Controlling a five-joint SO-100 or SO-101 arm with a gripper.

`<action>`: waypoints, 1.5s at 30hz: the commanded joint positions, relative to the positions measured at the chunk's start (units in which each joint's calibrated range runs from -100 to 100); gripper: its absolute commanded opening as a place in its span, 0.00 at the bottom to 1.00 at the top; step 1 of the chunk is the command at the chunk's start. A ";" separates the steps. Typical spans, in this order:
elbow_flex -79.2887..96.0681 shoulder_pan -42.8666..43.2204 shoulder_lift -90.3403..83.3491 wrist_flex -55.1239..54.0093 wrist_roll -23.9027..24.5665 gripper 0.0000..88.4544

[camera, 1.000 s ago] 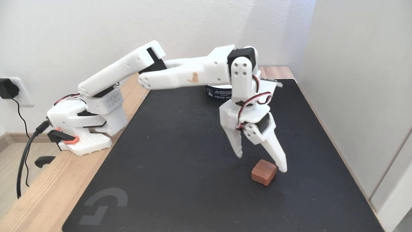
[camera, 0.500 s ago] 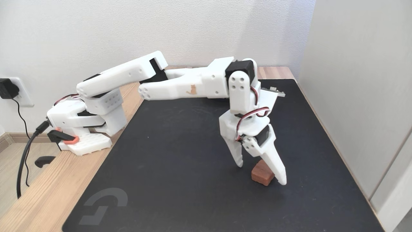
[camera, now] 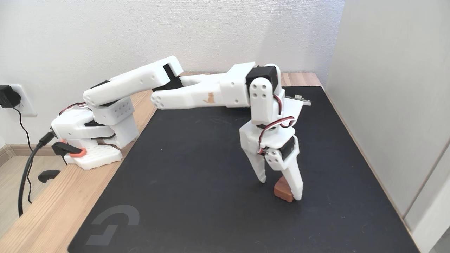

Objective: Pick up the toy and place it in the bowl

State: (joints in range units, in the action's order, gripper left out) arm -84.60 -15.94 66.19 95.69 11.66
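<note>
The toy (camera: pixel 282 192), a small reddish-brown block, rests on the black mat (camera: pixel 197 182) at the right centre of the fixed view. My white gripper (camera: pixel 280 189) points down over it with one finger on each side. The right finger (camera: pixel 295 182) stands in front of the toy and covers its right half. The left finger (camera: pixel 259 170) is a little off its far left side. The jaws are still apart, and I cannot make out firm contact. The bowl is hidden behind my forearm.
My arm's base (camera: pixel 91 140) is clamped on the wooden table (camera: pixel 45 211) at the left, with a cable (camera: pixel 26 172) running to a wall plug (camera: pixel 7 97). A light wall panel (camera: pixel 393 105) borders the mat on the right. Open mat lies in front of and left of the gripper.
The gripper came down around the toy, and the forearm sank in front of the bowl. Since then the right finger has swung in toward the toy, narrowing the jaws. The toy has not moved.
</note>
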 commanded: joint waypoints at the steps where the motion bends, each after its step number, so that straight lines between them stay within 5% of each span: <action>1: -0.80 -0.25 0.21 -1.45 -0.28 0.28; 23: -0.08 0.67 0.29 -7.38 0.08 0.28; 29: -0.08 0.67 0.29 -6.45 0.08 0.03; 38: 0.01 1.51 -0.63 -6.79 0.08 0.03; 45: 2.54 9.04 -12.05 -18.98 2.48 0.03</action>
State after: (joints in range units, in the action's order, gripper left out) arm -84.60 -10.86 64.86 83.79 11.66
